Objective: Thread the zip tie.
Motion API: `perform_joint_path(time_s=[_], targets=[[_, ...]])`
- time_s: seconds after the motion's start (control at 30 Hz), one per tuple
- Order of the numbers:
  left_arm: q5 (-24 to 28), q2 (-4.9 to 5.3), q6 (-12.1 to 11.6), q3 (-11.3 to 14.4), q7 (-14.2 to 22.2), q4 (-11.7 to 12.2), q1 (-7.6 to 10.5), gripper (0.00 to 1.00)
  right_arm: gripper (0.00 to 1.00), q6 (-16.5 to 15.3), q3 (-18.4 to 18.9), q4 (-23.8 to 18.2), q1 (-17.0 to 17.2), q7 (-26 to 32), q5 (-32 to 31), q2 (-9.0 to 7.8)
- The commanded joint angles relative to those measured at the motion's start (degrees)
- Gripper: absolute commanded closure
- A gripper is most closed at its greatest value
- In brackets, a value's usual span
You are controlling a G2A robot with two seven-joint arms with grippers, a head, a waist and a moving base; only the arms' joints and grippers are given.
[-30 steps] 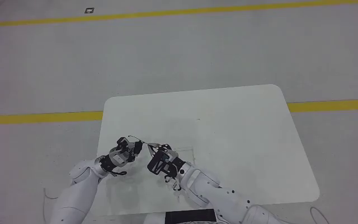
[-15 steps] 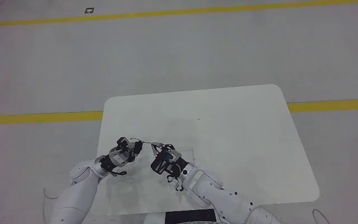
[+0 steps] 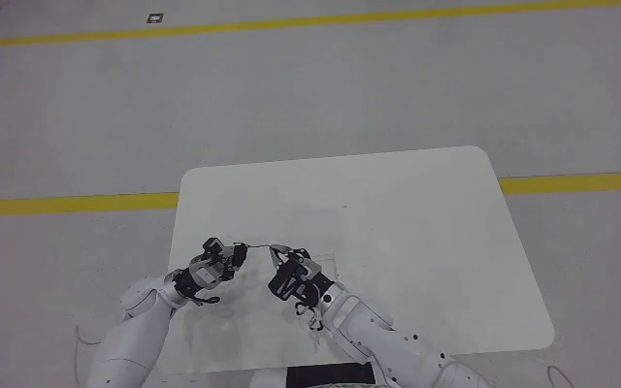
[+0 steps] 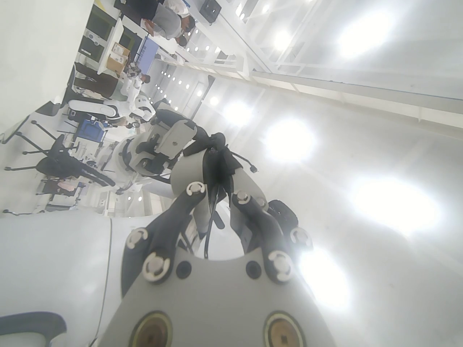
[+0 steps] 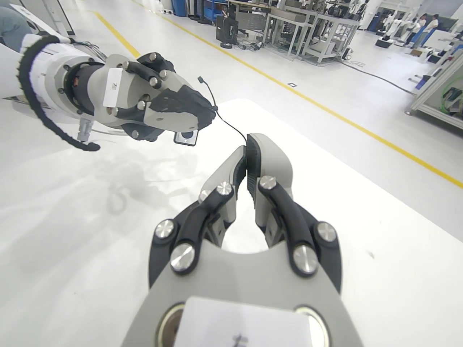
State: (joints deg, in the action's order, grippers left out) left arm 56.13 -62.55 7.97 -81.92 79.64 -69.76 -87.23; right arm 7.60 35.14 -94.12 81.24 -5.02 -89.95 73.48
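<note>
Over the desk (image 3: pixel 437 213), toward its near left corner, we pinch the right claw (image 5: pixel 247 153) shut on the tail of the zip tie (image 5: pixel 233 129), likely to steer it. Beyond, the left claw (image 5: pixel 207 112) clamps the strand, leaving its head free to receive the tail.

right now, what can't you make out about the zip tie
- Top view: the zip tie shows only as a thin dark line between the grippers.
- Right wrist view: its end is hidden inside the shut right gripper.
- Left wrist view: the left gripper hides where it is pinched.
</note>
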Motion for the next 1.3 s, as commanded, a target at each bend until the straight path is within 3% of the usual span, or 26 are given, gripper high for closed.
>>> perform_joint_path(time_s=[0.0,0.53,1.27], targets=[[0.0,0.0,0.0,0.0,0.0,0.0,0.0,1.0,1.0,0.08,0.1,-0.19,0.16,0.02,0.0,-0.19],[0.0,0.0,0.0,0.0,0.0,0.0,0.0,1.0,1.0,0.44,1.73,-1.6,1.33,0.76,0.0,-1.31],[0.0,0.0,0.0,0.0,0.0,0.0,0.0,1.0,1.0,0.09,4.35,-1.06,2.98,0.83,0.0,-0.88]])
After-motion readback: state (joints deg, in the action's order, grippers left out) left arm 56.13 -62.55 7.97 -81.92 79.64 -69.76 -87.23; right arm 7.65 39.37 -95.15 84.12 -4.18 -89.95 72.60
